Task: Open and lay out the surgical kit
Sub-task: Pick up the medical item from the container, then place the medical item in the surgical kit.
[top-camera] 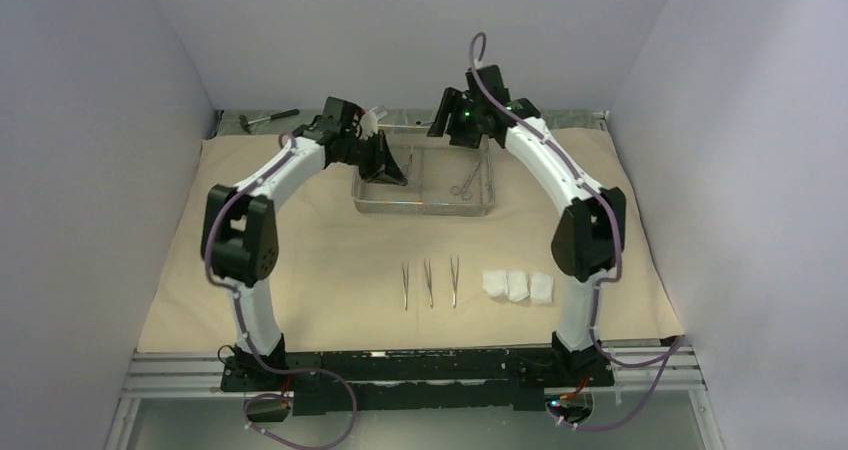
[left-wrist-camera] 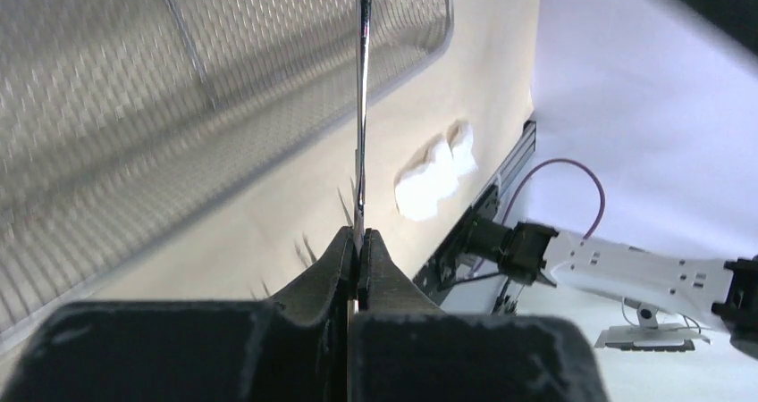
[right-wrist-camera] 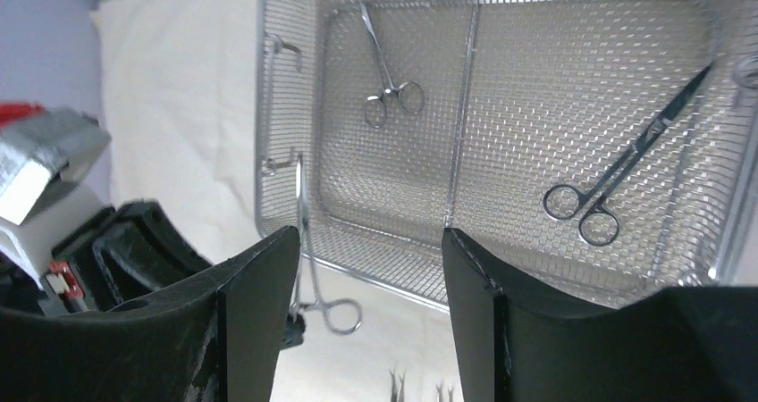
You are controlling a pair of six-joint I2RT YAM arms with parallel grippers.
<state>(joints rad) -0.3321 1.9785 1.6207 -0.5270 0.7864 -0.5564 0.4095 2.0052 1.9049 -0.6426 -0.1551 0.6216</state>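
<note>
A tan wrap sheet [top-camera: 300,260] lies spread flat over the worktop [top-camera: 150,370]. The wire-mesh tray [top-camera: 424,206] sits on the sheet's far middle part.

The left gripper [top-camera: 388,165] hangs over the tray's left end. Its jaws are shut tight on the thin shaft of a steel clamp [left-wrist-camera: 362,107]. In the right wrist view this clamp [right-wrist-camera: 302,232] crosses the tray's near left rim, with its ring handles out over the sheet.

The right gripper [right-wrist-camera: 368,237] is above the tray's far edge. Its jaws stand wide apart with nothing between them.

Two more clamps lie on the mesh floor. One [right-wrist-camera: 386,67] is in the far left part. The other [right-wrist-camera: 617,174] lies slantwise in the right part, beyond a wire divider.

Near the middle of the sheet, three tweezers [top-camera: 429,283] lie side by side, pointing near to far and a little apart from each other. Just to their right, three white gauze pads [top-camera: 517,286] sit in a row, touching or nearly so.

A hammer [top-camera: 268,119] lies beyond the sheet's far left corner.
</note>
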